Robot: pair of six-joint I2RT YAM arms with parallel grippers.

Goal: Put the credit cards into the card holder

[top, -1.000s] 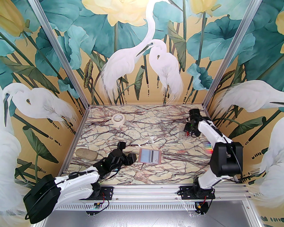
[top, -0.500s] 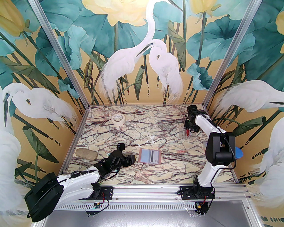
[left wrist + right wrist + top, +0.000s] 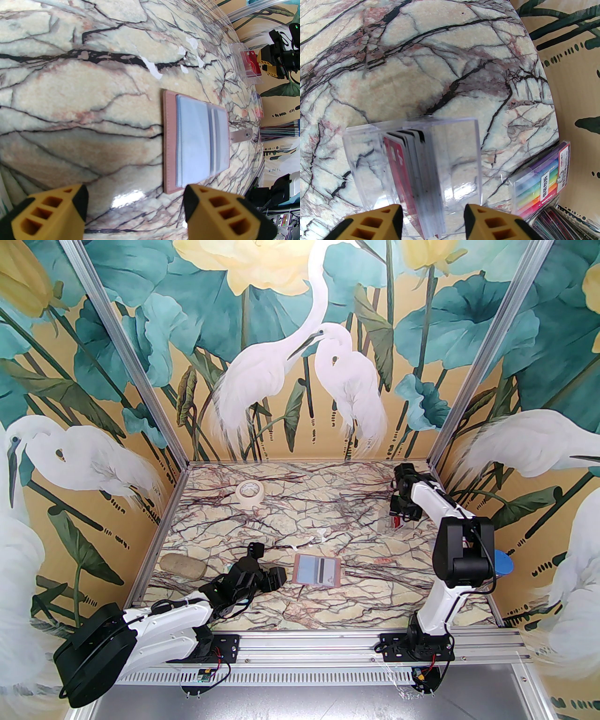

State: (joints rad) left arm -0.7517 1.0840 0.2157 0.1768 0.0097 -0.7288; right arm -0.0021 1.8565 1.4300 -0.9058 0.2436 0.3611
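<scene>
The card holder [image 3: 316, 570] lies open and flat on the marble table, dusty pink with pale blue pockets [image 3: 194, 140]. My left gripper [image 3: 134, 199] is open just short of its near edge, with nothing between the fingers; from above this left gripper [image 3: 276, 576] sits left of the holder. Several credit cards [image 3: 412, 168], red, grey and dark, stand on edge inside a clear plastic box [image 3: 461, 161] at the back right. My right gripper [image 3: 433, 211] is open above them, one finger on each side of the stack, not touching it. From above, the right gripper [image 3: 398, 516] hangs over the box.
A roll of pale tape [image 3: 249, 493] lies at the back left and a beige oblong stone-like lump [image 3: 183, 566] by the left wall. A pack of coloured pens [image 3: 541, 180] sits right of the box against the right wall. A blue round object [image 3: 505, 563] is behind the right arm.
The right arm has swung its elbow left and kept its gripper over the clear box. The left arm and card holder have stayed put.
</scene>
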